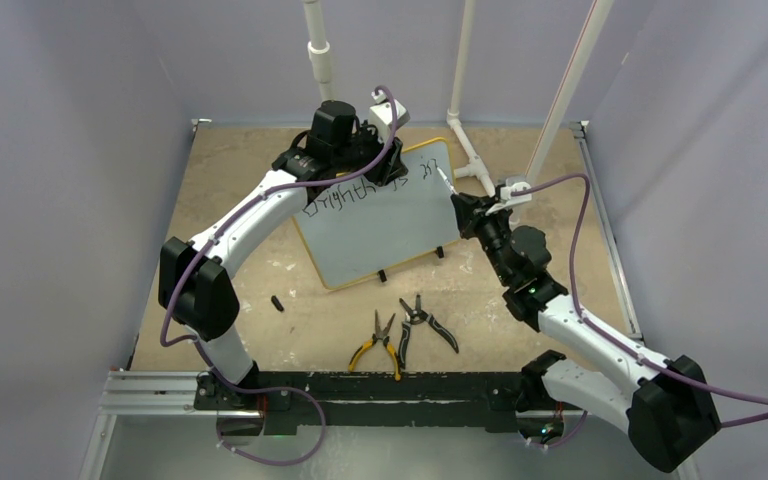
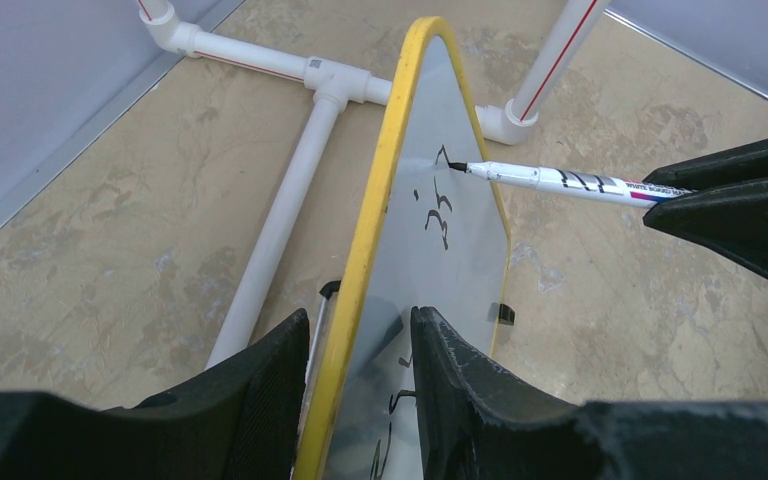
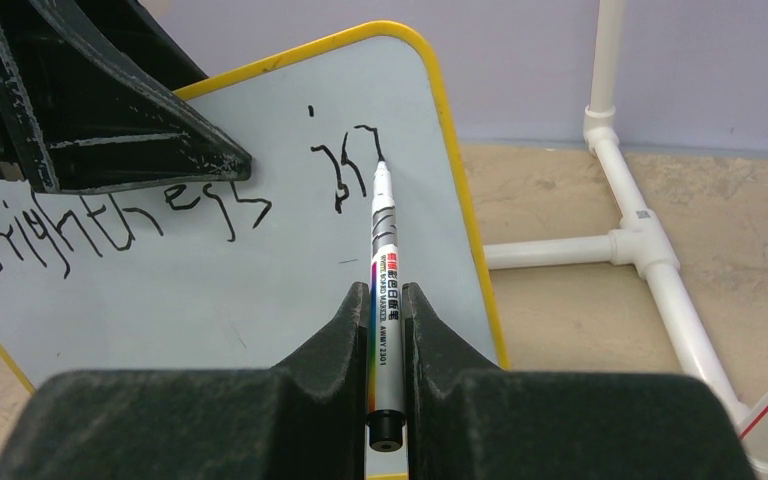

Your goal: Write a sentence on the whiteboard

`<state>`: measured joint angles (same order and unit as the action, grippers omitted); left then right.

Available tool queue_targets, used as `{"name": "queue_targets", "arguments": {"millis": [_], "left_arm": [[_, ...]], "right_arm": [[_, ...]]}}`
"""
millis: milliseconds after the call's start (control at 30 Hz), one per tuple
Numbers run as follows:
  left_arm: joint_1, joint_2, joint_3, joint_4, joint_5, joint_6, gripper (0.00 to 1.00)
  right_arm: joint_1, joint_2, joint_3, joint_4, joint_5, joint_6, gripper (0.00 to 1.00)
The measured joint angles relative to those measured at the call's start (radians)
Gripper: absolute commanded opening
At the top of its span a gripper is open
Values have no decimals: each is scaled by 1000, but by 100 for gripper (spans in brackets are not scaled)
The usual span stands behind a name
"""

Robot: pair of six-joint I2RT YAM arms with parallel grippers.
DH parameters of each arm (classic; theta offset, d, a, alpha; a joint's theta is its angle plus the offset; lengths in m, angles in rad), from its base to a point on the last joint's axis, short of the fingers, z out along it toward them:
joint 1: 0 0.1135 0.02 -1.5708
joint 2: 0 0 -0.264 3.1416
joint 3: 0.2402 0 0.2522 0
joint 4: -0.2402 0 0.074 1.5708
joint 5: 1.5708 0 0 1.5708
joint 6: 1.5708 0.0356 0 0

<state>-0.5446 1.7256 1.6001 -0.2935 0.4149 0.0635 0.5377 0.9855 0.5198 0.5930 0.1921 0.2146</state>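
Observation:
The whiteboard (image 1: 380, 225) with a yellow rim stands tilted on the tan table, its black feet on the near edge. My left gripper (image 1: 358, 168) is shut on its far edge; in the left wrist view its jaws (image 2: 358, 325) straddle the rim of the whiteboard (image 2: 460, 240). The sentence (image 3: 110, 230) reads "Brightness" in black script, with "in" (image 3: 345, 170) after it. My right gripper (image 3: 387, 290) is shut on a white marker (image 3: 384, 250). The marker's tip touches the whiteboard (image 3: 210, 290) at the "in", near the top right corner. The marker (image 2: 560, 180) comes in from the right.
Yellow-handled pliers (image 1: 378, 345) and black-handled pliers (image 1: 425, 322) lie in front of the board. A small black cap (image 1: 277, 303) lies to the left. White PVC pipes (image 1: 475, 160) run behind and right of the board. Grey walls close in the table.

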Motion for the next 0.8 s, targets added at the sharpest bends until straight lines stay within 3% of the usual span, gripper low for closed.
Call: {"name": "queue_targets", "arguments": {"millis": [800], "left_arm": [[0,0,-1,2,-4,-2,0]], "right_arm": [[0,-7,-5,-43,34,18,0]]}}
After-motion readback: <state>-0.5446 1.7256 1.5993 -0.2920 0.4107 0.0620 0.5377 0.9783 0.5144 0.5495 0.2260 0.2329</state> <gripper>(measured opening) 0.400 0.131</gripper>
